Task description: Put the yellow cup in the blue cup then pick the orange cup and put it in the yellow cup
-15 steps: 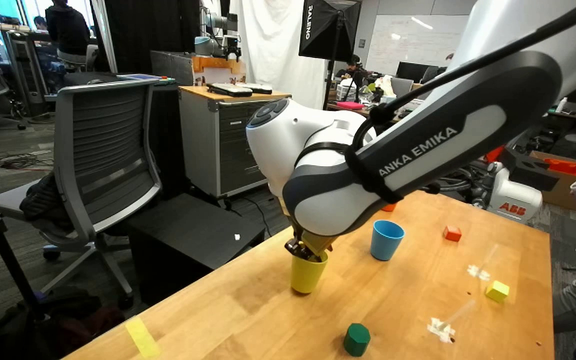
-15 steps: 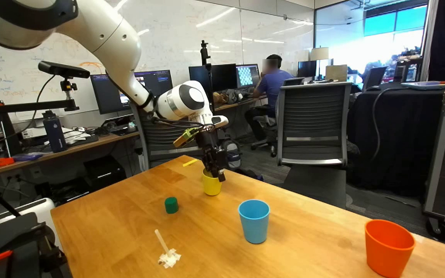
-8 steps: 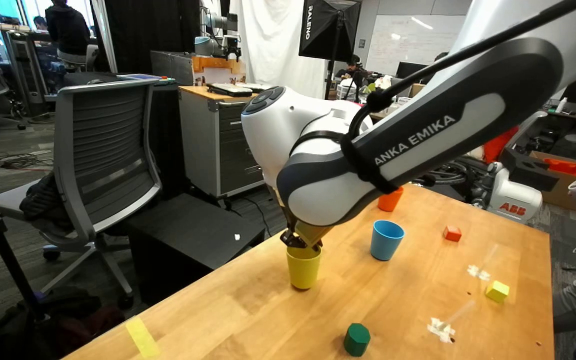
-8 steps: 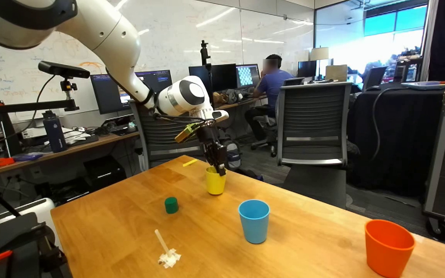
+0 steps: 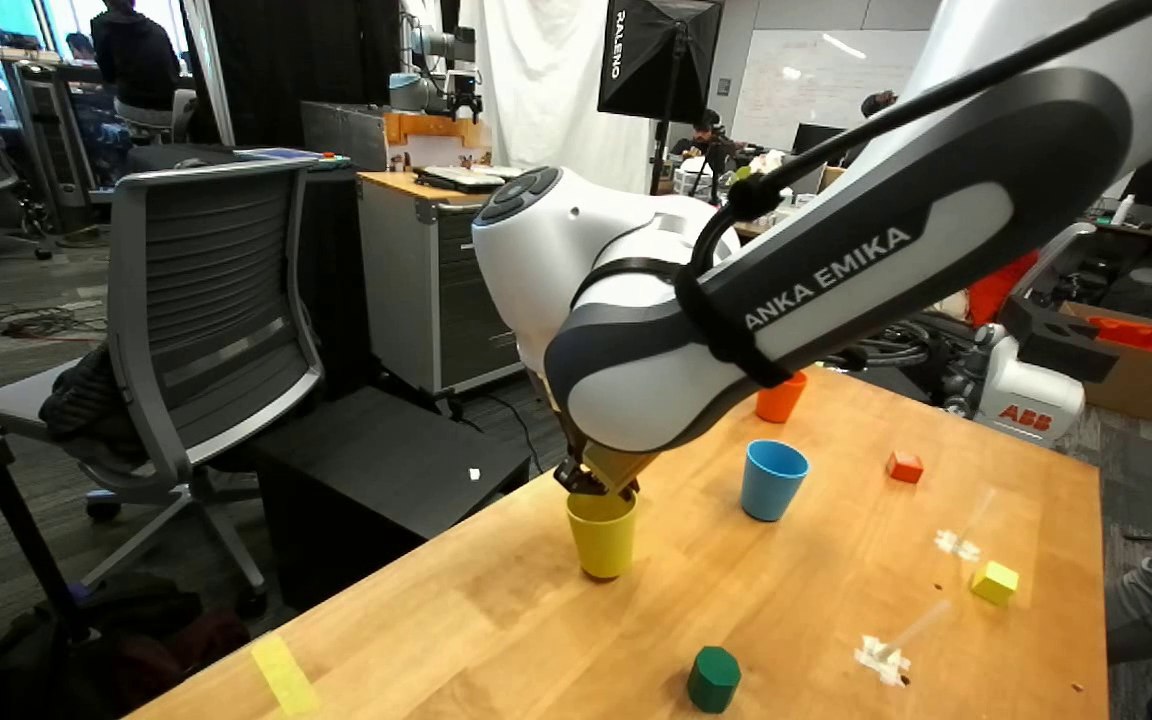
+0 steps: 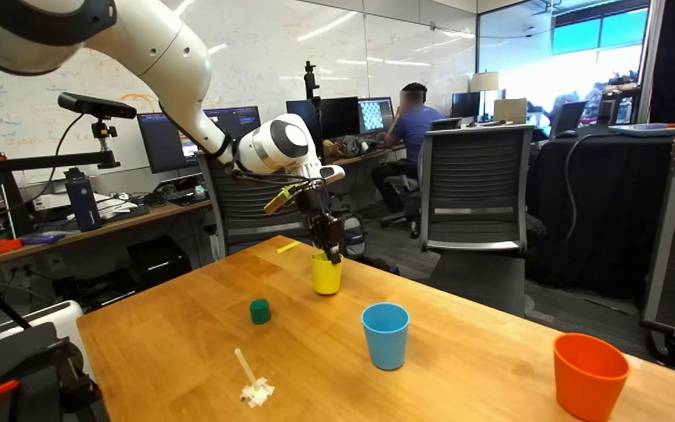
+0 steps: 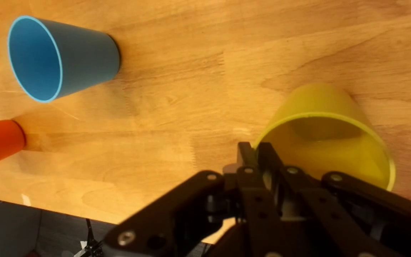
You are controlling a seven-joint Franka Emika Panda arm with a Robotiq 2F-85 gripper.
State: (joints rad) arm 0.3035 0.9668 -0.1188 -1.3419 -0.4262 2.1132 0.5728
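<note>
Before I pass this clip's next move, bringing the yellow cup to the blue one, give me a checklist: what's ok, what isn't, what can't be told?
1. Grip: gripper shut on the yellow cup, jaws either side of its wall: ok.
2. Lift: yellow cup clear of the table: not ok, still standing on it.
3. Alignment: yellow cup above the blue cup: not ok, well off to one side.
4. Target: blue cup upright, mouth uncovered: ok.
5. Spacing: orange cup apart from blue cup: ok.

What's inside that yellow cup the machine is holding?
One finger of the pincer, which grips the yellow cup by its rim. Otherwise the wrist view shows only bare yellow inside the cup. The part that the pincer covers can't be seen.
</note>
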